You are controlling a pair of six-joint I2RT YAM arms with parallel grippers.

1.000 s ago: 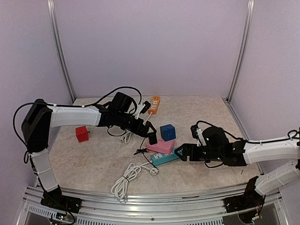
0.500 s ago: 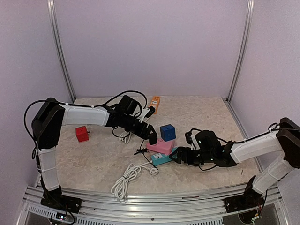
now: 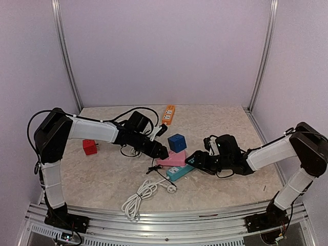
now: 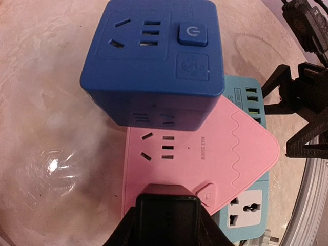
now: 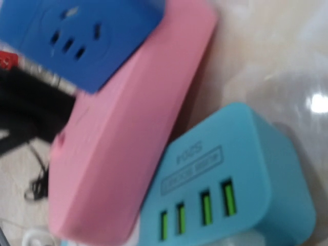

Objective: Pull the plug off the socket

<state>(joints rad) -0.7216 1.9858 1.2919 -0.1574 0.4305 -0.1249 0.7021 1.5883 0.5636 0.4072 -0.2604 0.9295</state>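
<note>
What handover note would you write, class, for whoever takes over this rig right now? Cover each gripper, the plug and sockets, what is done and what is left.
Left gripper: shut on the black plug at the near end of the pink socket strip.
Right gripper: open, at the end of the teal strip lying under the pink one; contact unclear.
Blue cube socket: on the pink strip's far end.
Done: plug gripped.
Left: brace the strips, then pull; the plug looks not yet out.

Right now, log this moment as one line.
left fingers: clamped on black plug | black plug: seated in pink socket | right fingers: open beside teal strip
</note>
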